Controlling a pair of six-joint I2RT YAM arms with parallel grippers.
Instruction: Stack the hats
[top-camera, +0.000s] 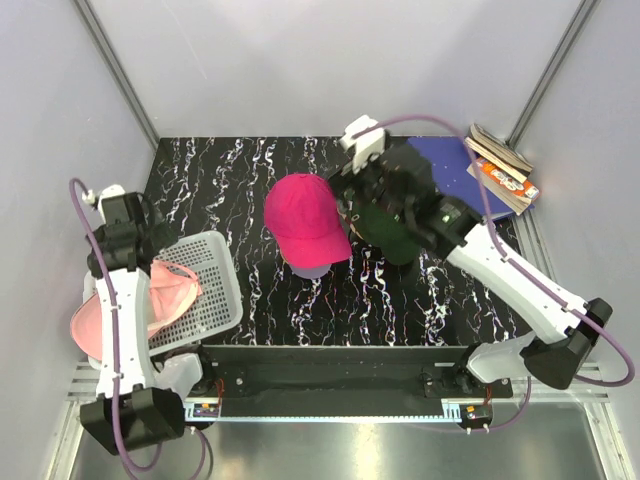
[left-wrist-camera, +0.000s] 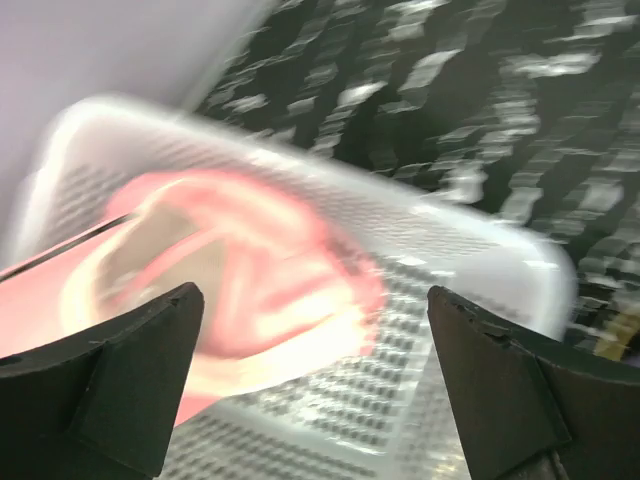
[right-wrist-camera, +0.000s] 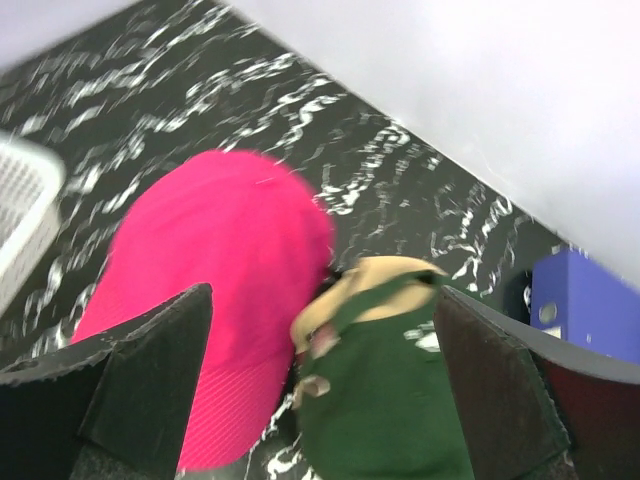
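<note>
Top: four soft brimmed caps, a lavender one under the magenta one. Pink cap (top-camera: 165, 292) sags in the white mesh basket (top-camera: 216, 268); magenta cap (top-camera: 305, 226) and green cap (top-camera: 388, 236) lie right of it. Left wrist: left gripper (left-wrist-camera: 315, 385) spread wide, empty, over the basket. Right wrist: right gripper (right-wrist-camera: 320, 385) likewise wide, empty, above the green cap.

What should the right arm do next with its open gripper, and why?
Probably lower the right gripper and close on the dark green cap. Its jaws stand open right above that cap, which lies beside the magenta cap rather than on it, so it looks unstacked and is the nearest thing to grasp.
</note>
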